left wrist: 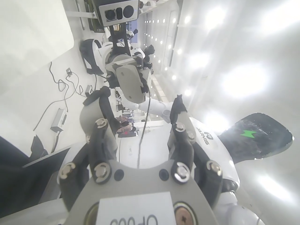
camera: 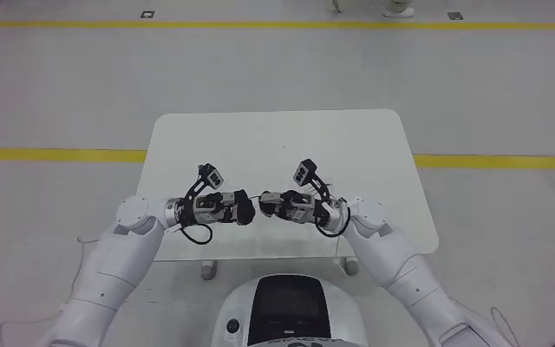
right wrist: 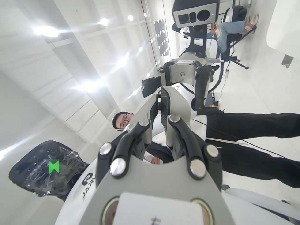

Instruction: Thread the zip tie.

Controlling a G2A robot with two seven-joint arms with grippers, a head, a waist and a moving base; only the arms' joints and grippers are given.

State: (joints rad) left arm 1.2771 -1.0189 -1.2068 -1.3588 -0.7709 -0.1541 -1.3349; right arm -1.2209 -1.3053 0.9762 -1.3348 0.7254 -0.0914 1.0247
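Where the pair meets over the white table's (camera: 286,139) near edge, your left gripper (left wrist: 137,98) gapes wide, the thin black zip tie (left wrist: 143,127) running through its gap; your right gripper (right wrist: 160,94) pinches that tie's other end.

One white table (camera: 277,139). Two grippers meet above its near edge: the left gripper (camera: 251,211) and the right gripper (camera: 265,202). One thin dark zip tie (left wrist: 143,127). Two yellow floor lines (camera: 260,23).
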